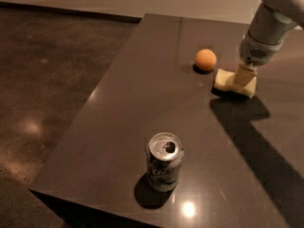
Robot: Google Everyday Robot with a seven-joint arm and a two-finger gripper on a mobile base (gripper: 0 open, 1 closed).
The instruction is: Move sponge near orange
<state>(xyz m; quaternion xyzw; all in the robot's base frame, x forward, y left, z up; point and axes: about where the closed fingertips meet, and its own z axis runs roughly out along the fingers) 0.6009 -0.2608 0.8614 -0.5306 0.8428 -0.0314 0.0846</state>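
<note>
The pale yellow sponge point(228, 81) lies on the dark table point(142, 108) at the far right, just to the right of the orange point(205, 59) with a small gap between them. My gripper point(244, 75) comes down from the upper right and sits on the sponge's right part, covering some of it. The sponge looks to be at table level.
A silver drink can point(164, 161) stands upright with its top open near the table's front edge. The table's left edge drops to a dark polished floor point(47, 80). My arm's shadow point(259, 146) falls across the right side of the table.
</note>
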